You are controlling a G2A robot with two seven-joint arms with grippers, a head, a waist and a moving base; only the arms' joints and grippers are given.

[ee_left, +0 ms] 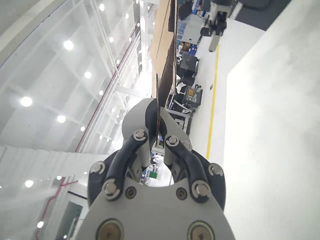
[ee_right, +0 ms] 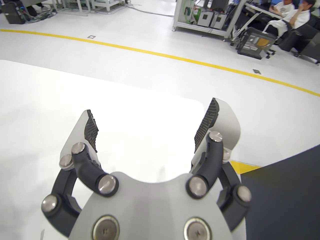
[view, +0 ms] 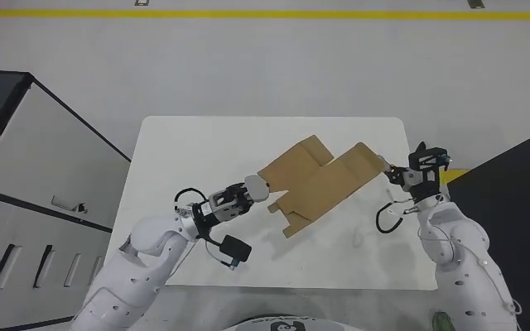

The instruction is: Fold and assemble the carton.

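Observation:
A flat brown carton (view: 319, 184) hangs tilted over the middle of the white table (view: 182, 149). My left gripper (view: 257, 191) is shut on the carton's near-left edge. In the left wrist view the carton (ee_left: 163, 41) runs edge-on away from that gripper (ee_left: 158, 116), and the other arm's gripper (ee_left: 216, 38) shows beyond its far end. My right gripper (view: 397, 173) sits just off the carton's right corner, above the table's right edge. Seen from the right wrist, this gripper (ee_right: 152, 113) is open with nothing between its fingers.
A grey cabinet (view: 41, 165) stands left of the table. A dark mat (view: 497, 178) lies on the floor at the right. A yellow floor line (view: 265, 14) runs behind the table. Bare table surface lies around the carton.

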